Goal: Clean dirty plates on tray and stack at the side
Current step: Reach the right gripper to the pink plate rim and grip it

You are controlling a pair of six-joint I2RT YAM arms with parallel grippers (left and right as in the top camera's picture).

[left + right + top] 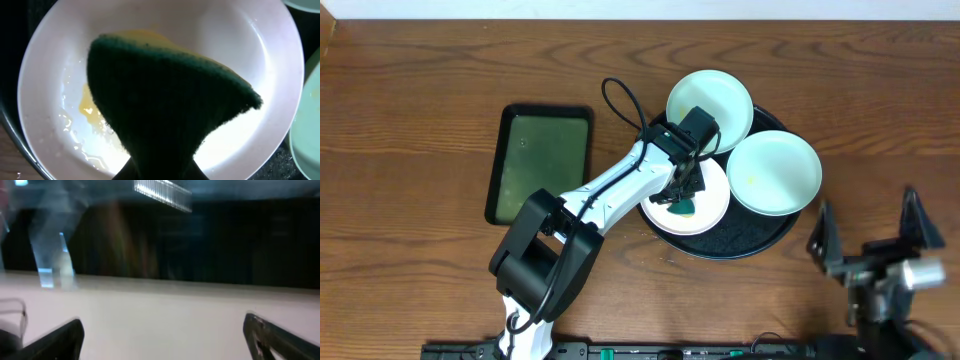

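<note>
A sponge (165,100) is clamped in the left gripper (682,195) over the white plate (712,207); the right gripper (868,226) is spread, beyond the tray's (720,244) rim.

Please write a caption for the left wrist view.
Dark green sponge held over the white plate, beside a wet yellowish smear.

The desk (410,90) is warm brown wood with darker streaky grain. The round tray (745,242) is black, finely speckled with pale flecks. The white plate (240,45) carries a glossy yellow smear (90,107) and bright wet glints. The far plate (725,90) is plain pale mint-blue. The right-hand plate (780,165) is the same mint, with a faint yellowish fleck. The sponge (160,110) is dark green over a yellow layer. The rectangular tray (540,163) is mottled dark green with a black rim. The left arm (620,180) is white with black joints.
</note>
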